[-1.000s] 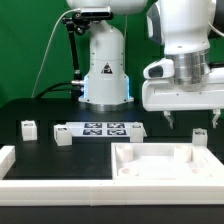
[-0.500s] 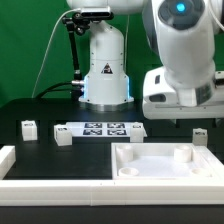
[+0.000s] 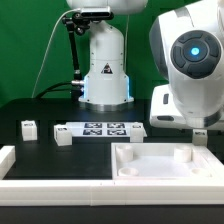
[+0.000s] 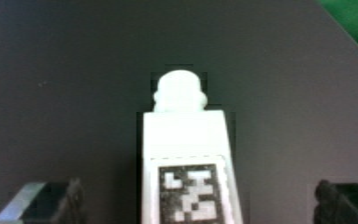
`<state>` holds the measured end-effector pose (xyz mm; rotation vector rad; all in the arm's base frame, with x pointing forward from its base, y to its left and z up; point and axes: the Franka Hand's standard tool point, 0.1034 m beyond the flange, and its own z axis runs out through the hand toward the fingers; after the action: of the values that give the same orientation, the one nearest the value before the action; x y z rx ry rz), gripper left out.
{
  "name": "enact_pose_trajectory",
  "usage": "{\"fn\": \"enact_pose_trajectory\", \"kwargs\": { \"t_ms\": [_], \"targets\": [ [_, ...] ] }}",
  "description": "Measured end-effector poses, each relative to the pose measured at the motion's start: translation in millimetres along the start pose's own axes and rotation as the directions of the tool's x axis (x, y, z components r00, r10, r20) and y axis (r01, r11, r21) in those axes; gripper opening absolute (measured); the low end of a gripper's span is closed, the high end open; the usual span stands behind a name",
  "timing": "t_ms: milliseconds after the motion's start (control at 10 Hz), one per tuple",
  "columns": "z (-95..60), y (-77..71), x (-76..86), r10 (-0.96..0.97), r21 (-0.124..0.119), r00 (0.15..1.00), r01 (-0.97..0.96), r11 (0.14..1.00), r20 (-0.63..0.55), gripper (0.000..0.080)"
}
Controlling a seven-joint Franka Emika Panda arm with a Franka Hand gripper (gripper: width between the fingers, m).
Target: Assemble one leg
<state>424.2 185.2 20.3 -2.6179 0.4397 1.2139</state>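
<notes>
In the wrist view a white leg (image 4: 188,150) with a rounded peg on one end and a black-and-white tag on its side lies on the dark table, between my two dark fingertips (image 4: 44,200). Clear gaps remain on both sides. My gripper (image 4: 194,205) is open and straddles the leg without touching it. In the exterior view the gripper (image 3: 198,129) is low at the right, over that leg (image 3: 201,139), which the hand partly hides. Two more small white legs (image 3: 29,127) (image 3: 64,137) lie at the exterior view's left.
The large white tray-shaped piece (image 3: 160,168) lies in front of the gripped-over leg. The marker board (image 3: 105,129) lies mid-table. A white L-shaped frame (image 3: 18,172) borders the front left. The robot base (image 3: 105,65) stands behind.
The arm has tilted and come down at the exterior view's right. The gripper has stayed low around the right-hand leg.
</notes>
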Motion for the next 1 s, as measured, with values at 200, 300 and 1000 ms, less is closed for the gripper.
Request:
{"fn": "enact_pose_trajectory", "kwargs": {
  "t_ms": [200,300,1000],
  "targets": [
    [14.5,4.3,-1.2,0.006,-0.01,1.0,-0.006,1.0,0.011,0.0649],
    [21.1,6.5,-1.9,0.009,-0.014,1.0,-0.009,1.0,0.011,0.0649],
    [23.8,7.2,-2.2,0.007,-0.016,1.0,-0.006,1.0,0.012,0.0288]
  ]
}}
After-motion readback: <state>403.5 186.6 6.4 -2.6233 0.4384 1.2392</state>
